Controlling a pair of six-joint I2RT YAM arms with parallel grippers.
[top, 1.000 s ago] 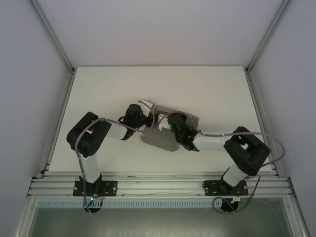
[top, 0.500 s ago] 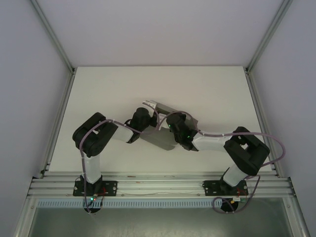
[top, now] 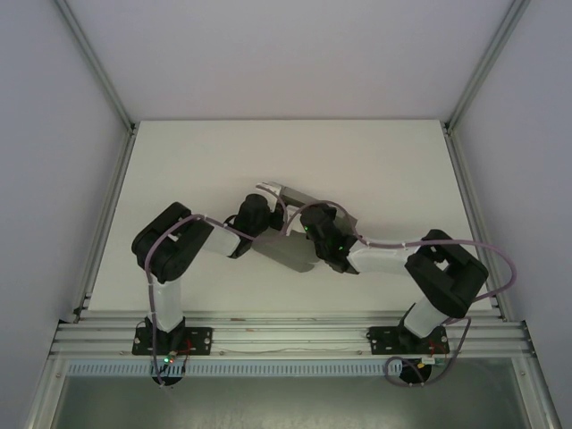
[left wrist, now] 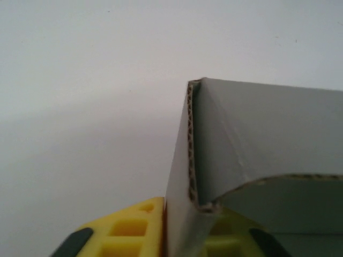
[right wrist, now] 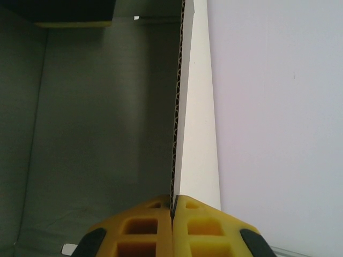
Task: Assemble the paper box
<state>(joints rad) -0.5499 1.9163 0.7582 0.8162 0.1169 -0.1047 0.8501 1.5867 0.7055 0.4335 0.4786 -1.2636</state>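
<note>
Both claws are on the paper box (top: 288, 252), which sits around the middle of the table (top: 179, 161), well clear of every edge. The right gripper (right wrist: 172, 208) is pinched tight on an upright wall's corrugated edge, yellow pads (right wrist: 142, 227) squeezing the card. The left gripper (left wrist: 185, 225) clamps a corner wall, one pad on each side.

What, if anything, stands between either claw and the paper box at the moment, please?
Nothing visible does. The right claw is shut on an upright wall edge of the paper box. The left claw has another wall of the box pinched between its yellow pads.
</note>
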